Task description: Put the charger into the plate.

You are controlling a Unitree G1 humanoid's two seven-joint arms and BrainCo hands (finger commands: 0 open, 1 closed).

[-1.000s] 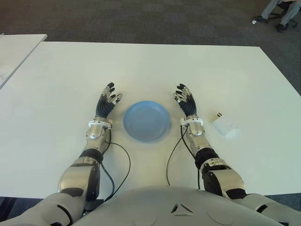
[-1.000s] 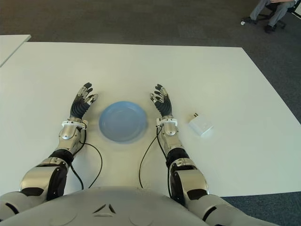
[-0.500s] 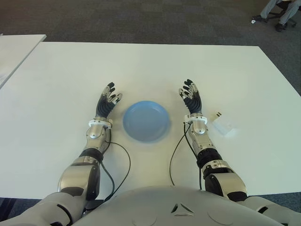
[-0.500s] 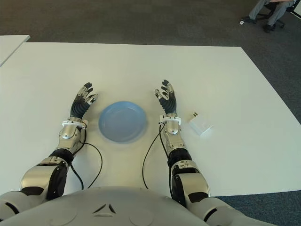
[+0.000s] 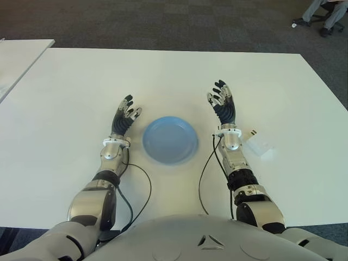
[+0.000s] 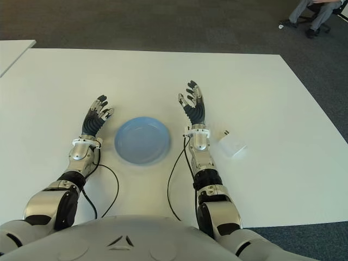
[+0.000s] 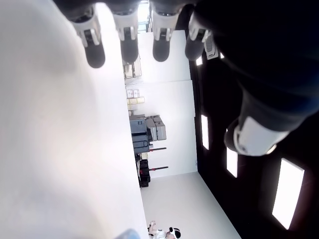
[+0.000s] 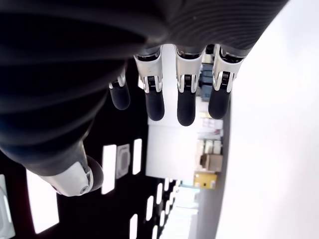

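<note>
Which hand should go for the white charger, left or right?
The right hand: it shows open and empty next to the small white charger. The left hand, also open, is across the round blue plate from it.

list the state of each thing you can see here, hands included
charger: lying flat on the table, right of the right forearm, not held
plate: empty, between the two hands
right hand: open, fingers spread, holding nothing
left hand: open, holding nothing, left of the plate
table: white
</note>
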